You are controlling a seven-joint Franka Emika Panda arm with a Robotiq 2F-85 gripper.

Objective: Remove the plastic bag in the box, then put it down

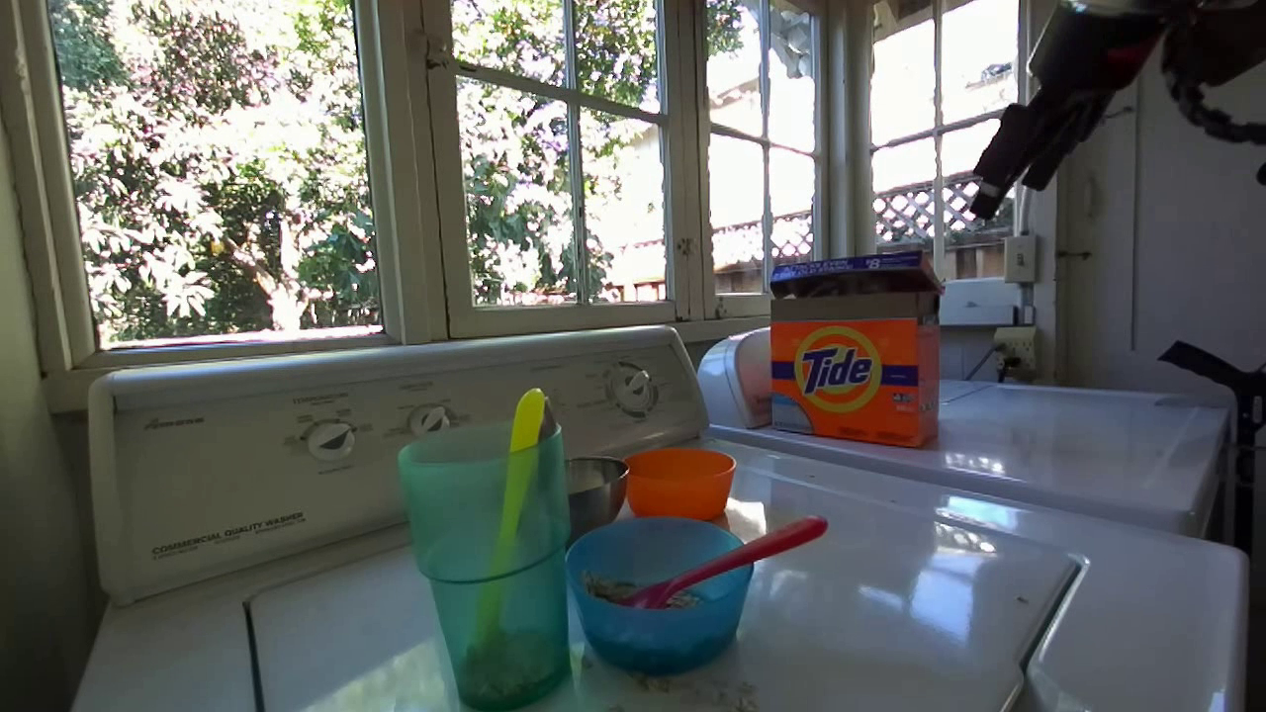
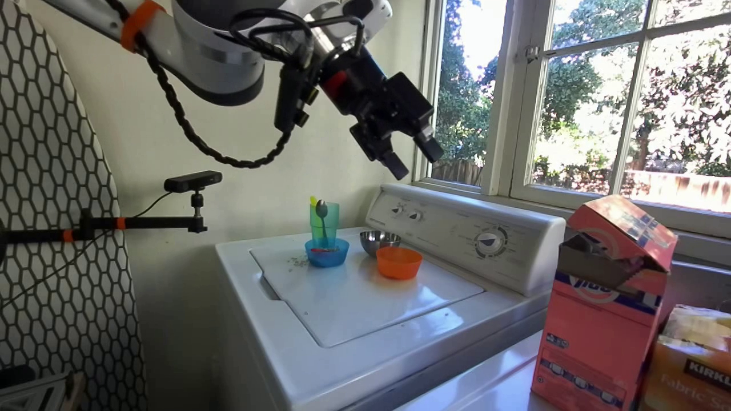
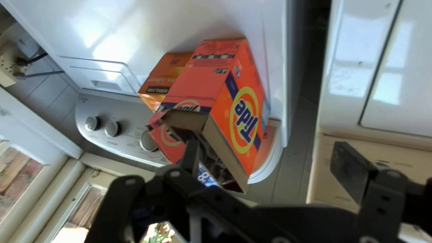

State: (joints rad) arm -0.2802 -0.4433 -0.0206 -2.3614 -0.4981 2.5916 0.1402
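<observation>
Gripper (image 2: 414,158) is held in mid-air, angled down, above the level of the washer (image 1: 890,603). Fingers (image 3: 351,168) are spread wide; background is seen straight through the gap.

Box (image 1: 856,386) is stood upright on the second machine (image 1: 1068,425), to the far right in an exterior view, well apart from the gripper. Its flap (image 2: 628,228) is raised and tilted, so the top is open.

Bag (image 3: 221,170) is located inside the box, as far as can be told: crinkled, glinting material is made out in the dark opening in the wrist view. Most of it is hidden by shadow and the box walls. Kirkland carton (image 3: 168,76) is set beside the box; whether they touch cannot be told.

On the washer: cup (image 1: 450,534) is placed near left in an exterior view, with a tilted yellow spoon (image 1: 527,425) and a metal spoon (image 2: 322,210) stood in it. Blue bowl (image 1: 658,638) is placed just right of it, with flakes (image 1: 601,588) and a red spoon (image 1: 762,549) inside, the handle propped over the rim to the right. Steel bowl (image 1: 598,506) and orange bowl (image 1: 682,489) are set side by side farther back. More flakes are scattered on the near part of the washer top.
</observation>
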